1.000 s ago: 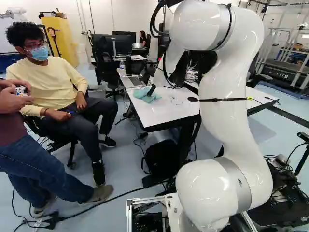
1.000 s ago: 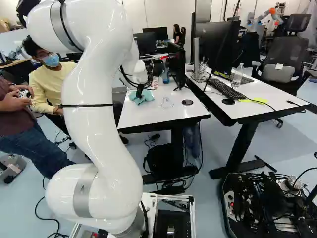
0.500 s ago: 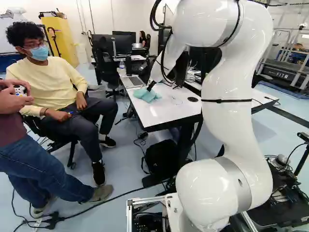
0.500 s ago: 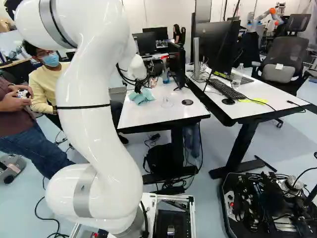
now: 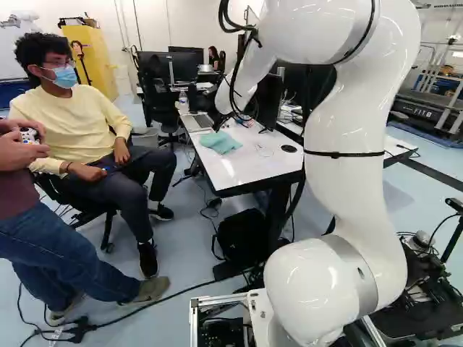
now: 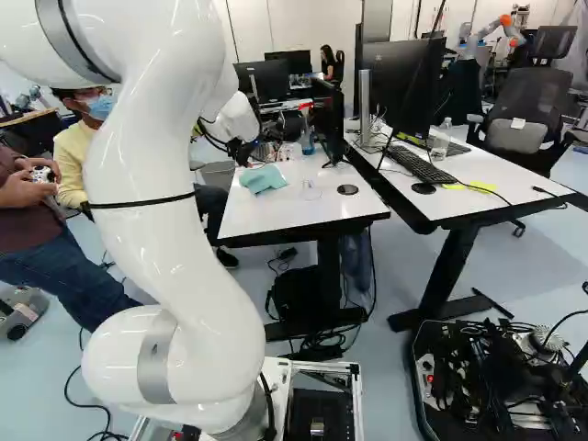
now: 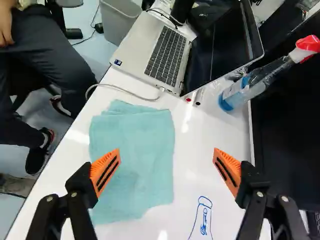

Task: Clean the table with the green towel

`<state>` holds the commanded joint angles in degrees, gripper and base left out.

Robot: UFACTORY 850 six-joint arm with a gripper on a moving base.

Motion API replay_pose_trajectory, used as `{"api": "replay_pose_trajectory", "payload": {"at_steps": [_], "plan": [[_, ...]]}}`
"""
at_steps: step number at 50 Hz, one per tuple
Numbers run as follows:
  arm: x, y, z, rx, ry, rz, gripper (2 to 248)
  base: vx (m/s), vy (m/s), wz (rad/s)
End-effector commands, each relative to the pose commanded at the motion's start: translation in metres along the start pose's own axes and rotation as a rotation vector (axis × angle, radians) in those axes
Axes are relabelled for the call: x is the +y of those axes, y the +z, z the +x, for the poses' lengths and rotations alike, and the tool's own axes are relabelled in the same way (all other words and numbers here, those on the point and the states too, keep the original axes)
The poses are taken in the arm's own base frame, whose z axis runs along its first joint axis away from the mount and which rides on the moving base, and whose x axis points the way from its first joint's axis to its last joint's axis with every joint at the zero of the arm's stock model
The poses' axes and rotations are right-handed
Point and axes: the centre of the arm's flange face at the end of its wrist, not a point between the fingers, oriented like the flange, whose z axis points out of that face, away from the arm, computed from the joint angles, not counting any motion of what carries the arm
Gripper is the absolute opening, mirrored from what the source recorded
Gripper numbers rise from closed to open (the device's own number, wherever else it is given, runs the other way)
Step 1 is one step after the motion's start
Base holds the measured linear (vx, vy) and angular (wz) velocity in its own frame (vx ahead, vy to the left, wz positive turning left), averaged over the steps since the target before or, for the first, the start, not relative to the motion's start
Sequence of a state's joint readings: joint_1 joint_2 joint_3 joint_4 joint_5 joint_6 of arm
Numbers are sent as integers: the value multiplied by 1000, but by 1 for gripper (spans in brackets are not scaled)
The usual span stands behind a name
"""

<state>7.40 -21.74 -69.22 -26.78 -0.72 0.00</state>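
Rising off the green towel (image 7: 135, 150), the white arm (image 6: 161, 184) is moving mostly upward, and the towel is lying flatter. The black gripper (image 7: 166, 172) is hanging above the table (image 6: 294, 211) with its 2 orange pads (image 7: 226, 170) spread wide, and it is holding nothing. 1 pad is hanging over the towel. A blue drawing (image 7: 203, 229) is showing nearer the table's front edge than the towel. The towel is resting close to the left edge. Past it, a laptop (image 7: 165, 55) is sitting at the far left corner, and a spray bottle (image 7: 237, 95) is standing near the far right corner.

The arm seems to be getting ready to pick up the towel, or fix its grip. Next it is needing to line up over the cloth, go down, pinch it and rub the drawing.
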Motion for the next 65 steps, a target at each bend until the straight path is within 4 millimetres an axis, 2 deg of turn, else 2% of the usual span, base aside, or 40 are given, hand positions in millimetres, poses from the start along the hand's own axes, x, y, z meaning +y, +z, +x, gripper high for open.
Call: {"api": "replay_pose_trajectory", "payload": {"at_steps": [18,43,51,65], "plan": [[-26,-22,15,-18,154,32,247,0,0,0],[-76,-42,16,-94,358,118,247,0,0,0],[-84,-46,8,-102,402,129,247,0,0,0],[-86,-51,-8,-18,423,106,247,0,0,0]]}}
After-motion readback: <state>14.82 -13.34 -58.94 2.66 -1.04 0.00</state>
